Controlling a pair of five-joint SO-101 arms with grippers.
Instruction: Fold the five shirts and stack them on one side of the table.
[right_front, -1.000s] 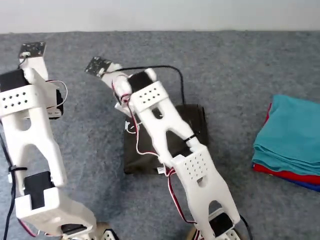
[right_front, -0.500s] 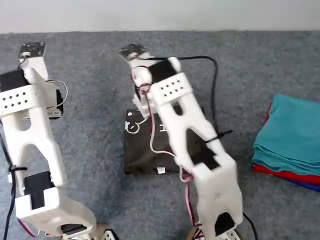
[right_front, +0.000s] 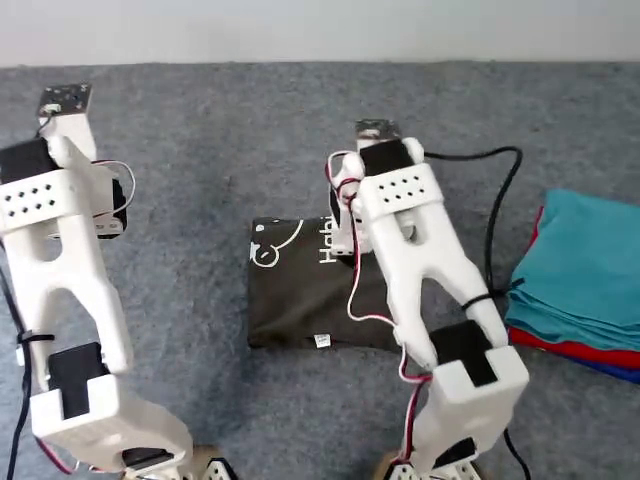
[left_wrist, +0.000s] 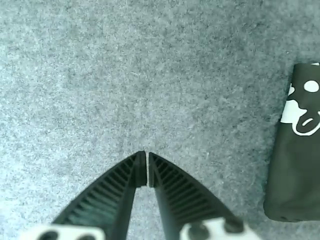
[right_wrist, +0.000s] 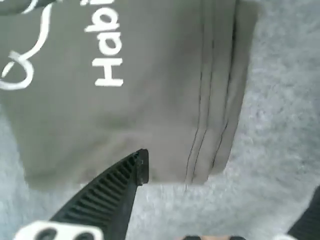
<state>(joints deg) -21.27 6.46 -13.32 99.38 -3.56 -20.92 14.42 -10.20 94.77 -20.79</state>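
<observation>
A folded dark shirt (right_front: 300, 290) with white print lies flat on the grey carpet (right_front: 200, 180) near the table's middle. My right arm (right_front: 400, 200) hangs over the shirt's right part. In the right wrist view my right gripper (right_wrist: 220, 190) is open just above the shirt (right_wrist: 125, 75), with one ribbed finger (right_wrist: 137, 167) over the shirt's folded edge. My left gripper (left_wrist: 147, 167) is shut on nothing above bare carpet, with the dark shirt (left_wrist: 295, 150) off to its side. The left arm (right_front: 60, 220) stands at the table's left.
A stack of folded shirts (right_front: 580, 270), teal on top with red and blue under it, sits at the table's right edge. A black cable (right_front: 495, 190) loops from the right arm towards the stack. A pale wall (right_front: 320, 30) borders the far side.
My right arm has swung to the right, from past the dark shirt's left corner to over its right part, uncovering the white print. The left arm and the shirts have not moved.
</observation>
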